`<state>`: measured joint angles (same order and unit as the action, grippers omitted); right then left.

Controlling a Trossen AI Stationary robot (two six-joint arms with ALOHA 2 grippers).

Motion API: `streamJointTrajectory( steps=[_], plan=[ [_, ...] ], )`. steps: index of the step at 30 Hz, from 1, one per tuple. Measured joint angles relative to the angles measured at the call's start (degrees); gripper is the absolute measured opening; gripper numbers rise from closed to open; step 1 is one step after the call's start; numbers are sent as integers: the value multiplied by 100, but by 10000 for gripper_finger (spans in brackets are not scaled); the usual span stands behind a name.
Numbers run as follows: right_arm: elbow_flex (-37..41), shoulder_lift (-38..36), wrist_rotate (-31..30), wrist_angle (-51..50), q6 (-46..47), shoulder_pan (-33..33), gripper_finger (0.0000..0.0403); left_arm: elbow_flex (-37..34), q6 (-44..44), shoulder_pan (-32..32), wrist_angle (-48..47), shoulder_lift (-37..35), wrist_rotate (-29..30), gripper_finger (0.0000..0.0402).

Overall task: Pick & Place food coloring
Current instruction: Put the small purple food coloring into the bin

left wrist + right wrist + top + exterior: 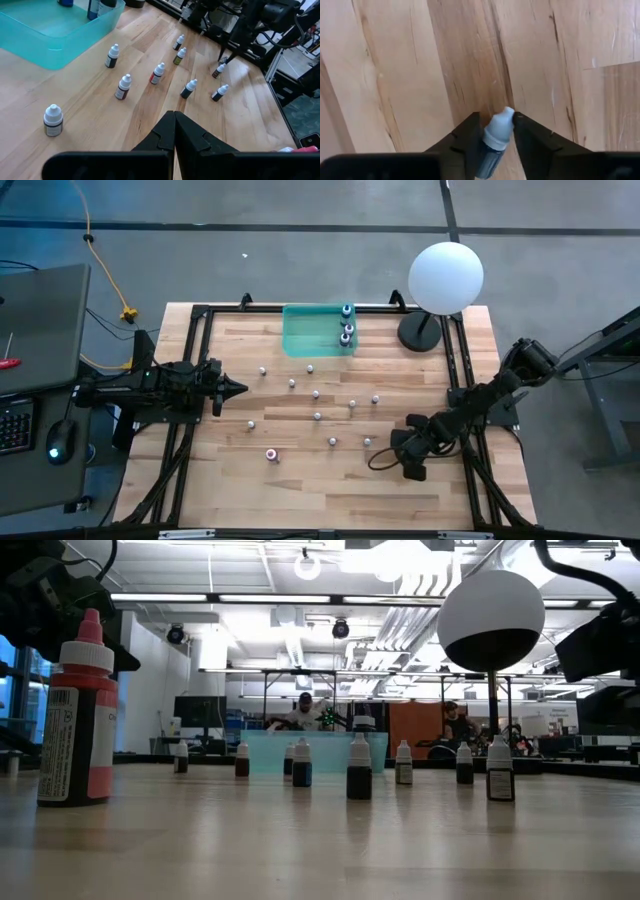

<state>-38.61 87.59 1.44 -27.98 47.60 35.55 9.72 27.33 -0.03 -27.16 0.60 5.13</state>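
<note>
White-capped food coloring bottle (pixel 496 136) sits between the right gripper (pixel 494 131) fingers, long axis along them, cap outward, fingers closing on it over the bench (pixel 300 490) front right; left gripper (pixel 174 131) clenched, well apart.

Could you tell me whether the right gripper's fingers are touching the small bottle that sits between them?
Not both touching yet. In the right wrist view, the right gripper has both dark fingers around the small bottle, with a gap visible between its body and the right-hand finger.
</note>
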Motion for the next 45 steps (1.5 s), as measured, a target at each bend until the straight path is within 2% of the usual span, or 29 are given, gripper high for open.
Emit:
streamJointTrajectory(
  steps=[7, 22, 27, 30, 35, 38, 41, 45],
  plan=[
    [14, -76, -114, 92, 313, 9, 45, 0, 0, 2, 0, 2, 0, 0],
    [1, -264, -350, 294, 644, -28, 45, -2, 0, 2, 0, 0, 0, 0],
    [-415, -304, -743, 175, 588, -67, 45, 0, 0, 0, 0, 0, 0, 0],
    [-763, -409, -1197, 107, 434, -147, 45, 0, 0, 2, 0, 2, 0, 0],
    [-1401, -747, -2359, 193, -392, -472, 45, 0, 0, 1, -1, 1, 0, 0],
    [-1688, -947, -3036, 659, -1143, -793, 45, -1, 0, 1, -1, 0, 0, 0],
    [-1790, -1014, -3450, 1626, -2134, -1158, 45, 0, 0, 0, 0, 2, 0, 0],
    [-1721, -938, -3532, 3344, -3277, -1761, 45, 0, 0, 2, 0, 0, 0, 0]
  ],
)
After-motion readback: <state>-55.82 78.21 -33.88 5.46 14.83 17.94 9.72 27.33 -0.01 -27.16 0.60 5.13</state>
